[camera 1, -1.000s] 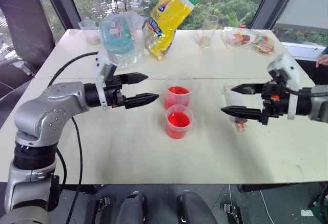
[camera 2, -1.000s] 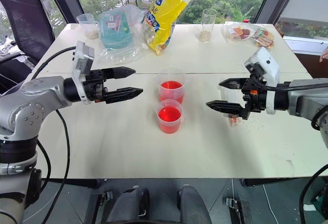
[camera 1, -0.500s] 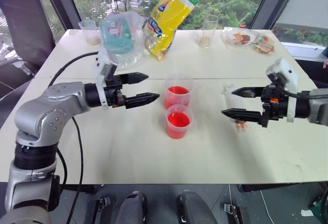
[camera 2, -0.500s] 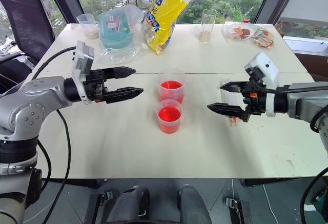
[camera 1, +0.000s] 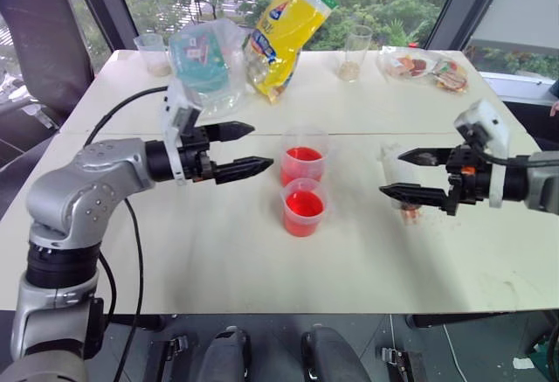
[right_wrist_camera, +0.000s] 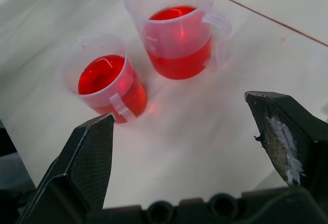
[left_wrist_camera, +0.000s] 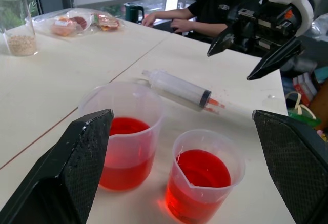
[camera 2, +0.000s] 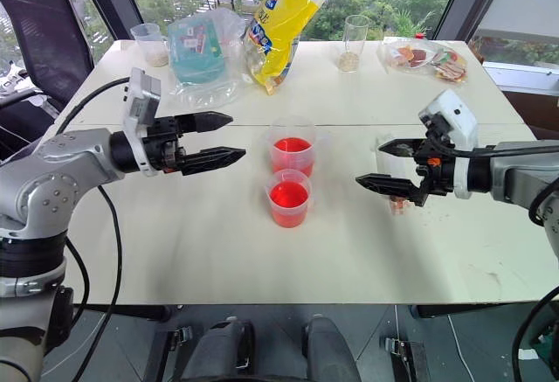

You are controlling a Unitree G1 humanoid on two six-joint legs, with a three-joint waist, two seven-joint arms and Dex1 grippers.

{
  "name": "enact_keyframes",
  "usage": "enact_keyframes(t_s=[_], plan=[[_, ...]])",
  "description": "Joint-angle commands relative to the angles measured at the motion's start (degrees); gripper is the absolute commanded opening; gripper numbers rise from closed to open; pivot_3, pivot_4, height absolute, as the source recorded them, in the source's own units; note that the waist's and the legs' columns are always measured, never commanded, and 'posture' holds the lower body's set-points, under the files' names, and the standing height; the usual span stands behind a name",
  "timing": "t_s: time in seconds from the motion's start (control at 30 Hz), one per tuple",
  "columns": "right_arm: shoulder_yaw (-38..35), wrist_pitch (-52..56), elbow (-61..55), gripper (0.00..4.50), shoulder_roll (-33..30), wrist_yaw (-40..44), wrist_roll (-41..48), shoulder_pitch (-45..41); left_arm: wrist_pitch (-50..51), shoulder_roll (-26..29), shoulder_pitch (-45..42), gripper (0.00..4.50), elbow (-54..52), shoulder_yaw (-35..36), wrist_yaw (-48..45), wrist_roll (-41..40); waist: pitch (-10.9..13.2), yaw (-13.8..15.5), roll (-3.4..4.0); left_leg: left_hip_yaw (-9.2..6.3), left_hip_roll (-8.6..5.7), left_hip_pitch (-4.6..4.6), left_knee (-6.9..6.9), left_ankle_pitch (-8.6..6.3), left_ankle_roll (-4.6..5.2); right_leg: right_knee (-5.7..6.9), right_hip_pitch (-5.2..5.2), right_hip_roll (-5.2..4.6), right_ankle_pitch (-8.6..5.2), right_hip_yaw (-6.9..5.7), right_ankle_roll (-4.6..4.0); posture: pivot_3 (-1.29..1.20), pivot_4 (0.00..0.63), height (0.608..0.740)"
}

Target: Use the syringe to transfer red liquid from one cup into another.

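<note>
Left wrist view showed the syringe [left_wrist_camera: 177, 89] lying flat on the white table [camera 1: 218, 251], just past the two cups [camera 1: 304, 186]. Its orange-red plunger end pointed toward the table edge, and a few red drops sat by that end. Both cups held red liquid [left_wrist_camera: 198, 168]. The far cup [camera 1: 304, 165] was bigger and had a handle. The near cup [camera 1: 303, 207] was smaller and stood just in front of it.

The right gripper [camera 1: 412, 173] hung above the syringe with its two black fingers spread wide and nothing between them. The left gripper [camera 1: 238, 149] waited on the other side of the cups, also wide and empty.

The step in hand looked like picking up the syringe. To do it well, the right gripper should come down slowly and line its fingers up across the clear barrel, near the middle, not on the plunger. It should squeeze gently, because the round tube could roll away. It should keep clear of the cups, since a bump could spill them.
</note>
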Motion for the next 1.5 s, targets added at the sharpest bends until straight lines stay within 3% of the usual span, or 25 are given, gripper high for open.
enact_keyframes(t_s=[0.03,0.23,0.43,0.57,1.0,1.1,1.23,1.27,1.4,1.5], plan=[[1.4,-0.2,1.8,4.44,-1.5,-0.3,-1.6,-2.5,-1.2,-0.1,-0.8,4.5,-1.3,0.3,0.0,0.1,0.0,0.0,0.0,0.0,0.0,0.01,0.0,0.0,0.0,0.0,0.0,0.0,0.0,0.0,0.0,0.0,0.15,0.74],[10.6,8.3,11.4,4.44,1.7,-5.4,-5.6,-13.6,-1.8,-0.6,-0.3,4.5,-1.5,0.2,0.2,0.2,0.0,-0.3,0.0,0.05,0.0,0.06,0.0,0.0,0.0,0.04,0.0,0.0,0.0,0.04,0.0,0.0,0.15,0.74],[19.2,13.8,28.5,4.44,8.4,-14.2,-16.0,-24.8,-2.3,-2.0,0.4,4.5,-2.3,-0.2,1.0,0.6,0.0,-0.3,0.0,0.07,-0.01,0.07,-0.01,0.0,0.0,0.03,0.0,-0.02,0.0,0.06,0.0,0.0,0.15,0.74],[22.3,13.0,41.8,4.44,13.6,-17.5,-22.0,-29.9,-3.0,-2.6,1.5,4.5,-3.0,-0.3,1.9,0.8,0.0,-0.2,0.0,0.09,-0.01,0.04,-0.01,0.0,-0.01,0.02,-0.04,-0.02,0.0,0.08,0.0,0.0,0.15,0.74],[25.4,1.8,65.9,4.44,22.6,-15.4,-32.8,-37.1,-2.7,-2.3,3.5,4.5,-5.2,1.0,4.3,0.1,0.0,-0.4,0.0,0.11,-0.01,0.0,-0.03,0.01,-0.01,0.03,-0.09,-0.01,0.0,0.07,0.0,0.0,0.15,0.74],[25.7,-1.0,69.1,3.63,23.8,-14.4,-34.8,-37.8,-2.6,-2.0,3.6,4.5,-5.2,1.4,4.5,0.0,0.0,-0.4,0.0,0.1,-0.01,0.02,-0.02,0.01,-0.02,0.04,-0.08,-0.01,0.0,0.07,0.0,0.0,0.15,0.74],[25.8,-2.0,70.7,1.64,25.2,-13.1,-36.7,-38.2,-2.4,-1.3,3.8,4.5,-5.1,1.9,4.4,-0.5,0.0,-0.6,0.0,0.11,0.0,0.04,-0.03,0.01,-0.02,0.04,-0.07,0.0,0.0,0.07,-0.01,0.0,0.15,0.74],[25.7,-2.0,70.8,1.39,25.4,-12.8,-37.0,-38.2,-2.3,-1.0,3.7,4.5,-4.8,2.1,4.2,-0.6,0.0,-0.6,0.0,0.11,0.0,0.06,-0.03,0.01,-0.02,0.05,-0.07,0.01,0.0,0.07,-0.01,0.0,0.15,0.74],[24.3,-1.5,70.2,1.39,25.3,-12.6,-37.9,-38.9,-2.3,-0.2,2.4,4.5,-3.1,3.3,3.9,-1.3,0.0,-0.6,0.0,0.11,0.01,0.15,-0.03,0.02,-0.04,0.11,0.0,0.01,0.01,0.07,-0.01,0.0,0.15,0.74],[18.9,-4.2,62.4,1.39,25.0,-14.7,-35.6,-39.2,-2.5,0.2,1.3,4.5,-1.6,3.6,3.3,-1.2,0.0,-0.5,0.02,0.12,0.0,0.16,-0.03,0.02,-0.04,0.12,0.0,0.01,0.01,0.07,-0.01,0.0,0.15,0.74]])
